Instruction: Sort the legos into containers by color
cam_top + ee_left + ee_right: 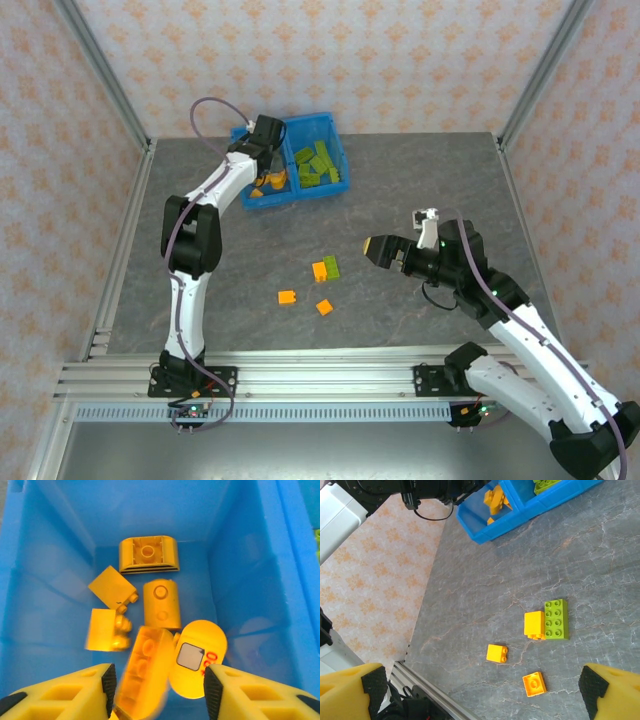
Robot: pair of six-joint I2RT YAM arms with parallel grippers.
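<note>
Left hand (pixel 157 682) hangs over the blue bin's left compartment (pixel 55 590), jaws parted around a blurred orange lego (pixel 142 672), apparently dropping it among other orange pieces. Green legos (pixel 318 165) fill the right compartment (pixel 312 127). Right hand (pixel 482 687), wide open, hovers above four loose legos (pixel 535 624) on the bench (pixel 600 560).

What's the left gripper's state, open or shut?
Open: left gripper fingers stand apart above the bin, a gap beside the blurred orange brick between them.
</note>
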